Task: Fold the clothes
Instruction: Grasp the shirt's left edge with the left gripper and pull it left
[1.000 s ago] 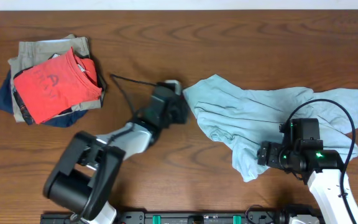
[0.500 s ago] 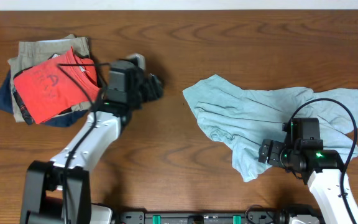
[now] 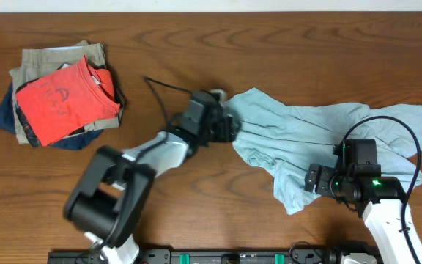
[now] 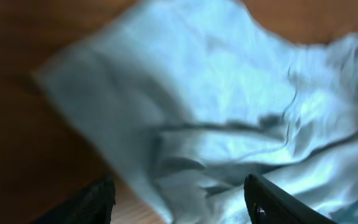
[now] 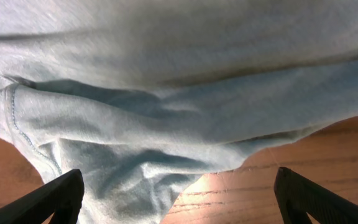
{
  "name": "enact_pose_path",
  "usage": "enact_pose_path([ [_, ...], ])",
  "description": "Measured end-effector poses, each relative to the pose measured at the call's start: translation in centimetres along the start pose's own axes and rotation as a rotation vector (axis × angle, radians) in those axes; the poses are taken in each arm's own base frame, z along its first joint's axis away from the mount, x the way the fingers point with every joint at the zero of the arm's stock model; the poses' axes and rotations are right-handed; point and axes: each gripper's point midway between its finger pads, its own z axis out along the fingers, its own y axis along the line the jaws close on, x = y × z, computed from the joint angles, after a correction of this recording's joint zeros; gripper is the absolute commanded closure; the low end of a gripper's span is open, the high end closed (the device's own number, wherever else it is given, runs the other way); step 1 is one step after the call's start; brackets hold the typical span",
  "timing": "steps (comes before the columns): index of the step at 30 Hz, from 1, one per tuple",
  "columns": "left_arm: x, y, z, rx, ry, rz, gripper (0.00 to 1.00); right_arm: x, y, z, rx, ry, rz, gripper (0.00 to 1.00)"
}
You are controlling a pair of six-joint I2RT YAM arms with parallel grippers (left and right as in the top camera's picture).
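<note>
Pale-blue clothes [image 3: 321, 125] lie crumpled, long axis left-to-right, seemingly tapering leftward; left pincer [image 3: 229, 127] and right pincer [image 3: 311, 180] both gape.

Overhead: straight down on table [image 3: 284, 44]. Both wrist cams: close, facing down onto pale-blue garment [image 3: 306, 128], shared with overhead.

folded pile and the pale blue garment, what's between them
In the overhead view, bare table, plus the left gripper and its black cable by the garment.

Overhead bright, even, soft shadows; left arm [image 3: 151, 155] smeared. Left wrist: clothes [image 4: 216, 112] motion-blurred, dim. Right wrist sharp, glare on table [image 5: 241, 193].
</note>
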Motion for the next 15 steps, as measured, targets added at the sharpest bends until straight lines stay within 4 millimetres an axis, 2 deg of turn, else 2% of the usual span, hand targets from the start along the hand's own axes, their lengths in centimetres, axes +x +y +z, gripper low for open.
enact_pose_path([
  [1,0.6,-0.3,0.6,0.006,0.011,0.011,0.39,0.0,0.0,0.0,0.0,0.0,0.0,0.04],
  [4,1.5,-1.6,1.7,0.035,0.02,0.042,0.91,0.0,0.0,0.0,0.0,0.0,0.0,0.04],
  [7,2.4,-1.6,2.4,0.025,0.038,0.054,0.94,0.0,0.0,0.0,0.0,0.0,0.0,0.04],
  [10,1.7,-0.8,2.3,-0.016,0.009,0.05,0.94,0.0,0.0,0.0,0.0,0.0,0.0,0.04],
  [13,-0.4,1.3,1.2,-0.09,-0.059,0.024,0.94,0.0,0.0,0.0,0.0,0.0,0.0,0.04],
  [15,-3.5,3.2,-0.9,-0.142,-0.148,-0.012,0.94,0.0,0.0,0.0,0.0,0.0,0.0,0.04],
])
